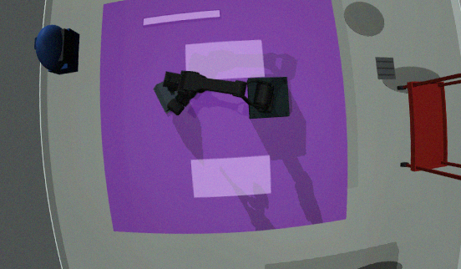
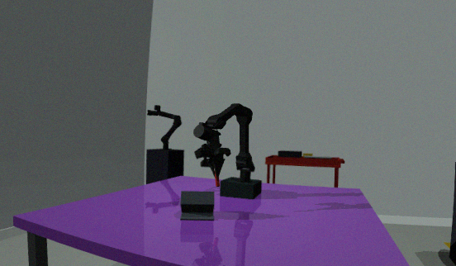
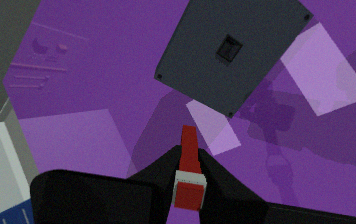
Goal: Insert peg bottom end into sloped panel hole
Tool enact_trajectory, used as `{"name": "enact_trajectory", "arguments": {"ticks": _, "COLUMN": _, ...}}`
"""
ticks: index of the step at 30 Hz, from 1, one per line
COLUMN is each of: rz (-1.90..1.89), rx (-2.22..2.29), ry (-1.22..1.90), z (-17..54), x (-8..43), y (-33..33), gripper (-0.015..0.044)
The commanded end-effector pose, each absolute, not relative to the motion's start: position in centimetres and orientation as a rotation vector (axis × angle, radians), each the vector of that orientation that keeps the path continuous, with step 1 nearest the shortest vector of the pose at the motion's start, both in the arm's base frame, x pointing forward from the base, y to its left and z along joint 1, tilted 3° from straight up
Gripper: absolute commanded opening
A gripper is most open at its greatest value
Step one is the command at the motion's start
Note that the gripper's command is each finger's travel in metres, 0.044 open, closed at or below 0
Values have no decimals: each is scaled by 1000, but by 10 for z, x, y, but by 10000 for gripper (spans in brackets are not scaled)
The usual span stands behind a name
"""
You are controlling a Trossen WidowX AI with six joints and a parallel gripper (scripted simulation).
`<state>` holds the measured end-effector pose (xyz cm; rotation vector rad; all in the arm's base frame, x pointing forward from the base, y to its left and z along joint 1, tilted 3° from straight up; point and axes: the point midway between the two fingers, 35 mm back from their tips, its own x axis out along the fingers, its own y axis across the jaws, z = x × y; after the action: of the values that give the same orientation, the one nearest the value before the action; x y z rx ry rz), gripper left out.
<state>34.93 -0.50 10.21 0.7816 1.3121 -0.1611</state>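
One red peg: it's sitting between the fingers, out of the hole, its free end reaching past the fingertips.
Long axis: in the exterior view it's running close to upright with a slight lean, free end pointing down; in the wrist view it's running up the frame, pointing just left of straight up.
Pale band: wrapping the peg near its rear end, where a flat-sided red face is showing.
Gripper: it's gripping the peg, fingers closed on both sides.
Hole: four-sided, appearing up and right of the peg's free end in the wrist view.
Sloped panel: dark grey, standing on the purple table.
Arm: rising from its dark base block and bending over toward the panel.
Red cart: standing beyond the table.
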Motion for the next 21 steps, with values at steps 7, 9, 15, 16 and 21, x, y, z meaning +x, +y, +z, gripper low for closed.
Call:
{"name": "enact_trajectory", "arguments": {"ticks": 7, "rz": -186, "rx": 856, "ry": 1277, "z": 105, "x": 351, "y": -18, "gripper": 0}}
{"name": "enact_trajectory", "arguments": {"ticks": 9, "rz": -191, "rx": 869, "ry": 1270, "z": 106, "x": 351, "y": -21, "gripper": 0}}
{"name": "enact_trajectory", "arguments": {"ticks": 15, "rz": -208, "rx": 910, "ry": 1248, "z": 107, "x": 352, "y": -30, "gripper": 0}}
{"name": "enact_trajectory", "arguments": {"ticks": 16, "rz": -211, "rx": 917, "ry": 1244, "z": 108, "x": 352, "y": -31, "gripper": 0}}
{"name": "enact_trajectory", "arguments": {"ticks": 21, "rz": -224, "rx": 951, "ry": 1225, "z": 109, "x": 352, "y": -38, "gripper": 0}}
